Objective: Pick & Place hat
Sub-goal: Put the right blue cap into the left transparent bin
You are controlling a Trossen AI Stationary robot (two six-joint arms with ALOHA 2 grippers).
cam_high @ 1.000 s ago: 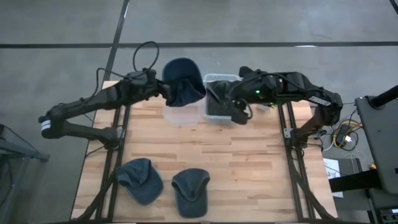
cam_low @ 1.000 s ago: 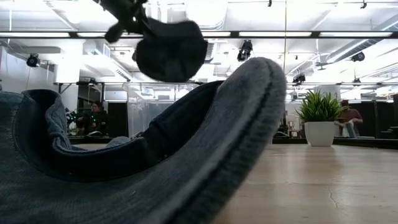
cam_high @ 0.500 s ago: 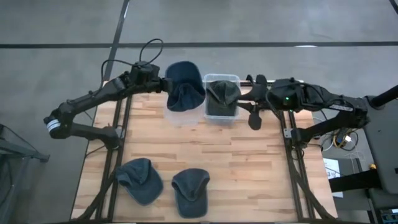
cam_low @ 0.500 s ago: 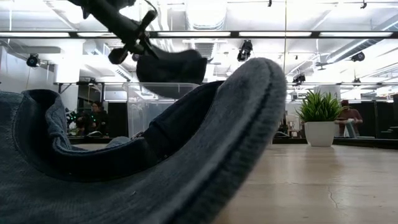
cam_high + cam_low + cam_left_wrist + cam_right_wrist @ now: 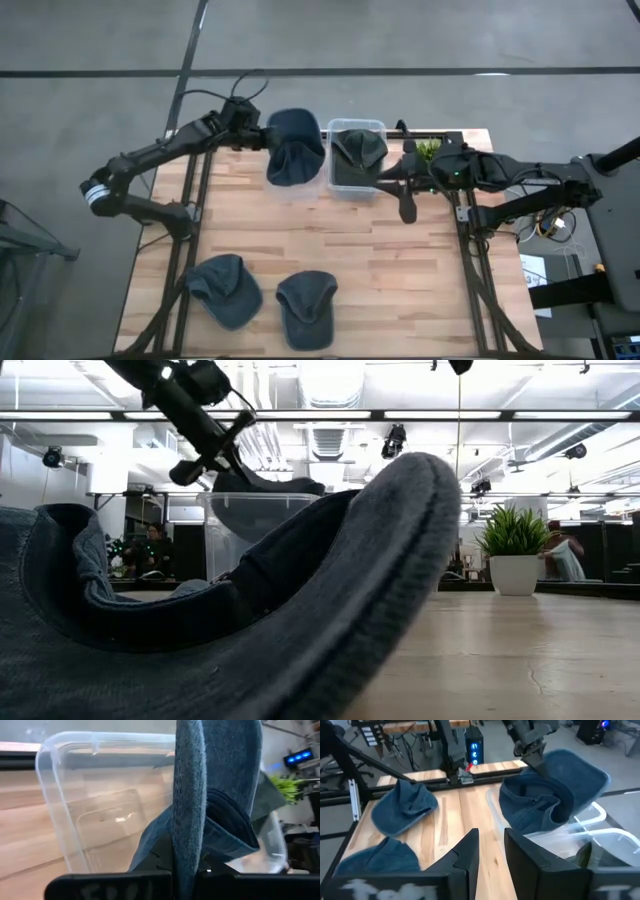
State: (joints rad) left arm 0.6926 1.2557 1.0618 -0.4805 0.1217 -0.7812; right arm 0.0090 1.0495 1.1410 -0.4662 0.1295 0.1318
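My left gripper (image 5: 258, 136) (image 5: 218, 452) is over the table's far left part, shut on a dark blue hat (image 5: 295, 152) (image 5: 262, 495) (image 5: 227, 775). That hat hangs into a clear bin (image 5: 292, 186) (image 5: 85, 820) (image 5: 240, 535). A second hat (image 5: 360, 148) lies inside the neighbouring clear bin (image 5: 355, 182). My right gripper (image 5: 395, 182) (image 5: 492, 851) is open, beside that bin on its right, touching nothing. My left gripper pinches the hat by an edge of its cloth (image 5: 187, 835) between its two fingers (image 5: 165, 862). It comes slanting down from the table's left. The hat hangs below the fingers, crumpled, with its lower part inside the clear bin.
Two more blue hats lie near the table's near edge (image 5: 228, 288) (image 5: 307, 308) (image 5: 405, 805); one fills the low view's foreground (image 5: 300, 620). Bare wood (image 5: 400, 260) spans the middle and right of the table. A potted plant (image 5: 515, 560) and people show in the room behind.
My left gripper has come down with the hat, which has sunk from above the clear bin into it. My right gripper has drawn back from the second bin toward the table's right edge, and the hat in that bin now shows uncovered.
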